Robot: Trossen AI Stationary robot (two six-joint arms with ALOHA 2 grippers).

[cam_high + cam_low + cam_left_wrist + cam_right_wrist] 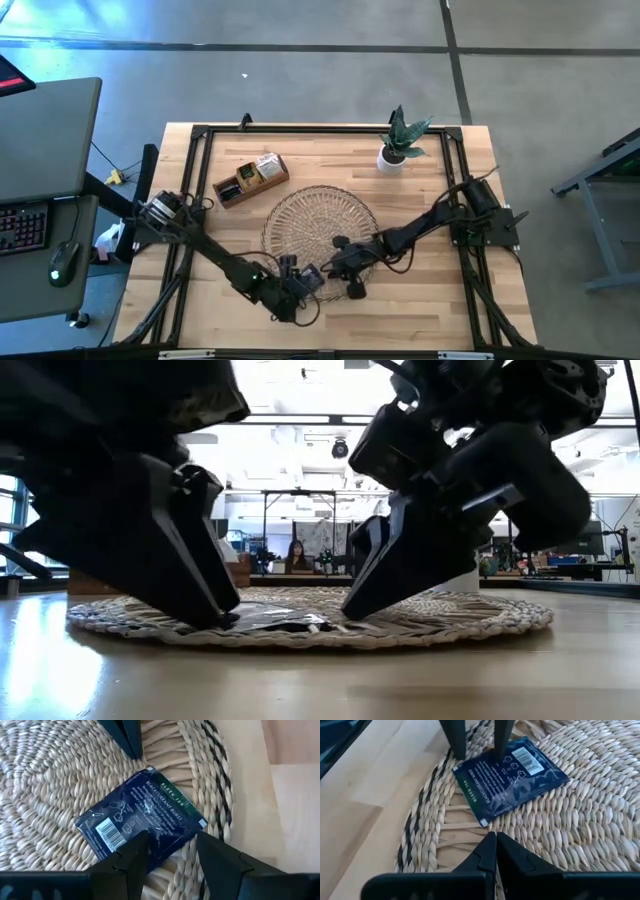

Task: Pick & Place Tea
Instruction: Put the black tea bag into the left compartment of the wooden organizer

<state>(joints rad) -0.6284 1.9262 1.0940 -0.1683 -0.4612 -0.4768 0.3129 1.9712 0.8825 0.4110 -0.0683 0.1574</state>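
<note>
While both arms are crowded over the near edge of the round wicker tray, the one tea sachet I can see is a dark blue one lying flat on the weave right by the tray's rim, barcode side up. Left gripper sits low over it with its fingers spread apart, one tip over the sachet's edge and the other over the rim braid, not clamped on anything. Right gripper faces it from the other side with its fingers pressed together, empty, just short of the sachet. Tabletop is pale butcher-block wood with a black frame around it; a brown wooden compartment box sits beside the tray towards the far left and a small potted plant in a white pot is at the far right corner. Beyond the table it's grey concrete floor, a desk with a keyboard and mouse off to the left, and in the low view a bright open workspace with ceiling lights and a person seated way back
</note>
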